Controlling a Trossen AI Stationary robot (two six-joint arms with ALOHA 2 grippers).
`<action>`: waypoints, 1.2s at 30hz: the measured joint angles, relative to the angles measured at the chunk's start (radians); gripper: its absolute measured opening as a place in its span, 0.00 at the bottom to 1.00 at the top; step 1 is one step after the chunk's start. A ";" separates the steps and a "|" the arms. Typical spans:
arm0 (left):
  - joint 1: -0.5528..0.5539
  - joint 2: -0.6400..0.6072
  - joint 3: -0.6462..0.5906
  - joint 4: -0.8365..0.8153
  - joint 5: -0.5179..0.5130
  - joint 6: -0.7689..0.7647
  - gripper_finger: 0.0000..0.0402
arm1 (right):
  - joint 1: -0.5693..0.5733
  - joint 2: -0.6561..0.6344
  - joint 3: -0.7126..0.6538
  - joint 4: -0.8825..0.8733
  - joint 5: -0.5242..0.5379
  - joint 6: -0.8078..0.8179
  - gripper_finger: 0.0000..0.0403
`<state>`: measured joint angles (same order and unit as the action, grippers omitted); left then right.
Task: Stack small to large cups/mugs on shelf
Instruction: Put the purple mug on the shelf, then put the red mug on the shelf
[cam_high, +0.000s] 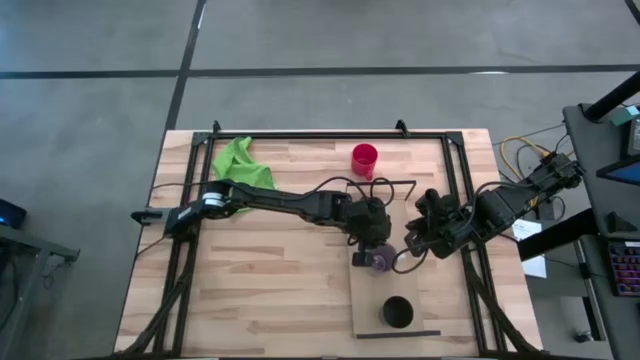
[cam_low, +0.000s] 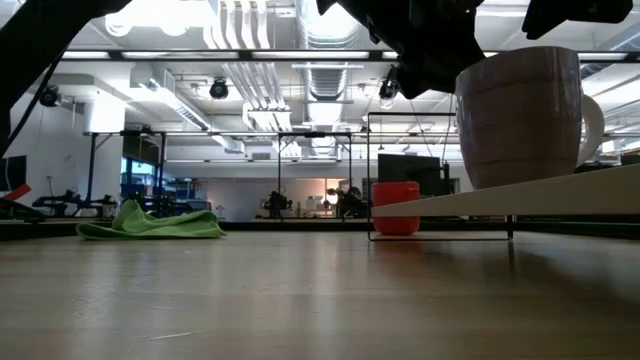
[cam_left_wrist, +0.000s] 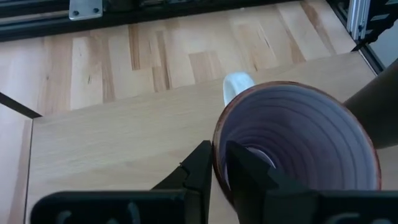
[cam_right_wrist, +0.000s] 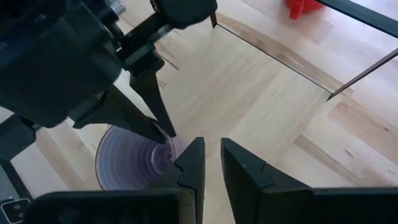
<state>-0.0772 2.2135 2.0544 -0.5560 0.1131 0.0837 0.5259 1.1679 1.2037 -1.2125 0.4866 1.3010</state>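
The purple cup (cam_high: 380, 262) with a pale handle (cam_left_wrist: 236, 83) stands upright on the light wood shelf board (cam_high: 395, 200). It also shows in the low view (cam_low: 520, 115). My left gripper (cam_high: 373, 251) is shut on its rim from above. My right gripper (cam_high: 412, 243) hovers just right of the cup, its fingers (cam_right_wrist: 212, 165) a narrow gap apart and empty. The black cup (cam_high: 397, 312) stands on the board's near end. The red cup (cam_high: 364, 158) stands on the tabletop beyond the board's far end. My left gripper pinches the purple cup's wall at the rim (cam_left_wrist: 217, 146), on the side toward the board's far end, with one finger inside the cup (cam_left_wrist: 245, 171) and one outside (cam_left_wrist: 198, 168). The fingers come from above, pointing down. The cup stays upright with its base on the shelf board (cam_low: 470, 200).
A green cloth (cam_high: 240, 162) lies at the table's far left. The shelf's thin black wire frame (cam_high: 385, 182) stands at the board's far end and another (cam_high: 398, 334) at its near end. Black rails (cam_high: 330, 135) run along the table edges.
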 joint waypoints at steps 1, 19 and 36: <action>0.000 0.000 0.000 0.000 0.000 0.000 0.08 | 0.000 0.000 0.000 0.000 0.000 0.000 0.12; 0.042 -0.115 0.056 -0.025 -0.047 0.002 0.08 | 0.006 -0.001 0.000 0.039 0.000 -0.034 0.12; 0.257 -0.348 0.051 -0.392 -0.132 0.012 0.08 | 0.004 -0.021 0.000 0.041 0.062 -0.132 0.12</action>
<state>0.1795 1.8656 2.1052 -0.9482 -0.0185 0.0958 0.5297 1.1468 1.2037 -1.1720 0.5487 1.1694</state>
